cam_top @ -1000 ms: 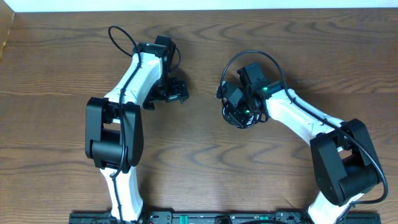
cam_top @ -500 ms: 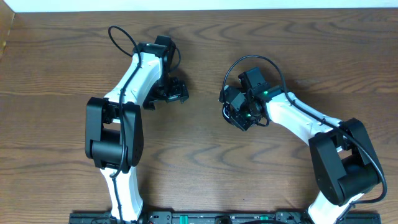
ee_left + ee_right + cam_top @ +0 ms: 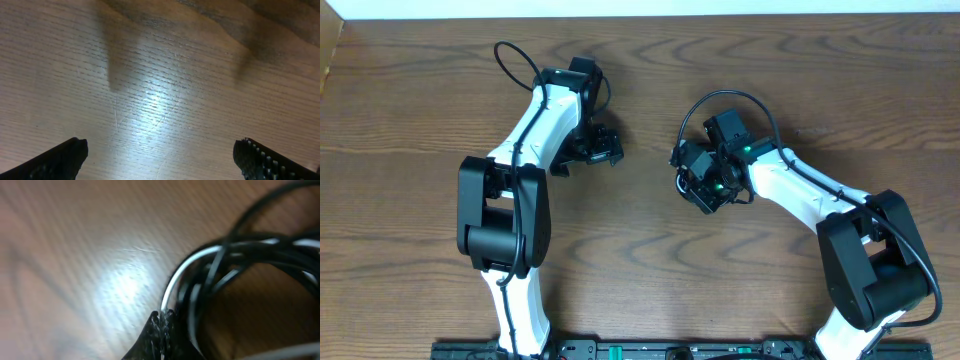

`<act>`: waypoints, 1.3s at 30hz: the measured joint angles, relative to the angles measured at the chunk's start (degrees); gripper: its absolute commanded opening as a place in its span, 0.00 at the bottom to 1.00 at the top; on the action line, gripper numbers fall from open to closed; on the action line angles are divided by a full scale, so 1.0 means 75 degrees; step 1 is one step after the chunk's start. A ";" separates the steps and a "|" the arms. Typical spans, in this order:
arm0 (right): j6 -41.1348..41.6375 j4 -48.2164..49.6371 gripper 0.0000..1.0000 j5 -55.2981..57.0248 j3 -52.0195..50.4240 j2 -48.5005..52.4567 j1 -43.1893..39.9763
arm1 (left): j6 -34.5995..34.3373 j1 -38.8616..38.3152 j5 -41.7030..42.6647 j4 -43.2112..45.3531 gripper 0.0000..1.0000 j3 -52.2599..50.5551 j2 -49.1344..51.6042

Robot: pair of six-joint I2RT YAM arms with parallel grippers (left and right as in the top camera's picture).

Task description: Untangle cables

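Observation:
The cables (image 3: 708,196) lie in a small tangled bundle on the wooden table, right of centre, mostly hidden under my right gripper (image 3: 696,172). In the right wrist view the white cable (image 3: 176,281) runs straight into my right gripper (image 3: 163,316), whose fingertips are pressed together on it. Loops of the black cable (image 3: 260,245) cross the white one just to the right, blurred. My left gripper (image 3: 601,148) hovers well to the left of the bundle. In the left wrist view that gripper (image 3: 160,160) stands wide open with only bare wood between its fingers (image 3: 56,160).
The right arm's own thick black wire (image 3: 722,96) arches above the bundle, and the left arm's wire (image 3: 506,60) loops at the back left. The table's far edge (image 3: 640,14) runs along the top.
My right gripper has closed on the white cable and shifted slightly toward me with the bundle. The left arm has not moved.

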 measured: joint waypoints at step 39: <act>0.4782 0.3987 0.57 -0.6953 0.0061 0.0000 -0.0871 | 0.0000 0.0000 0.0000 0.0003 0.98 0.0000 0.0000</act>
